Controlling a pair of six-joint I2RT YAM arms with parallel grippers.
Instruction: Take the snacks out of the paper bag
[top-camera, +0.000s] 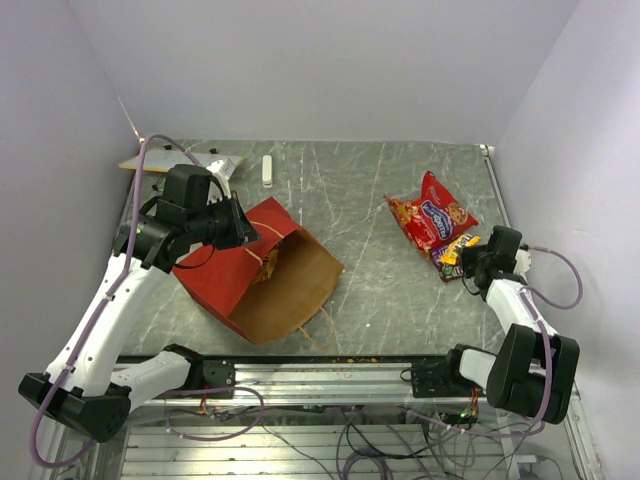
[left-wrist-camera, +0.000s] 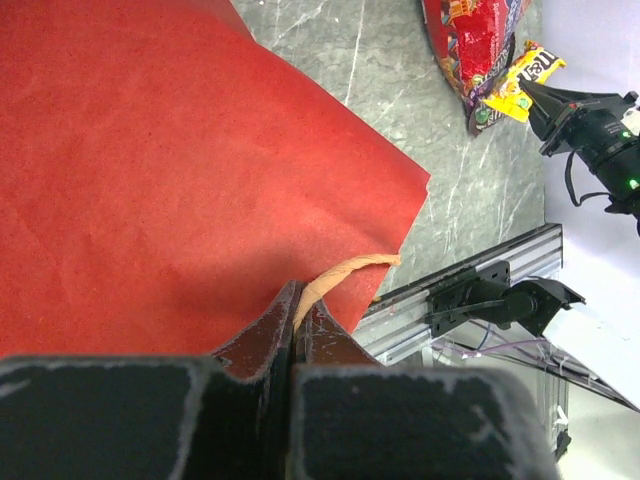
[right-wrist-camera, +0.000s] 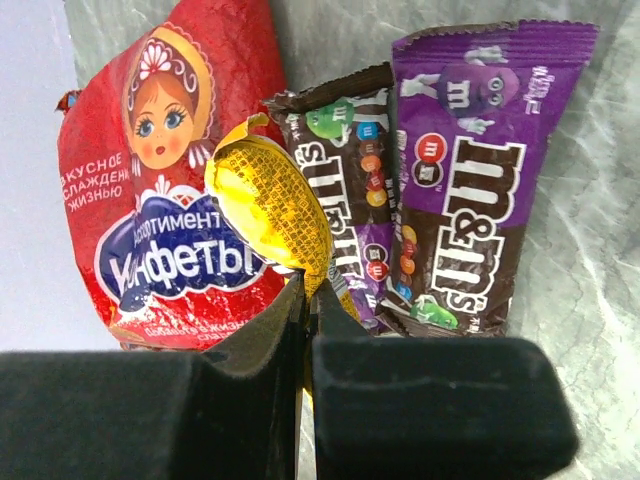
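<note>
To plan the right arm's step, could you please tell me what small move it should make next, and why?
Probably open the right jaws to release the yellow packet: they are shut on it, and it is beside the red packet and brown packet, well clear of the paper bag.

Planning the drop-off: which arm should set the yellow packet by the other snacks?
Right. The right end effector pinches the yellow packet beside the red snack bag; the left end effector is shut on the paper bag's string handle.
</note>
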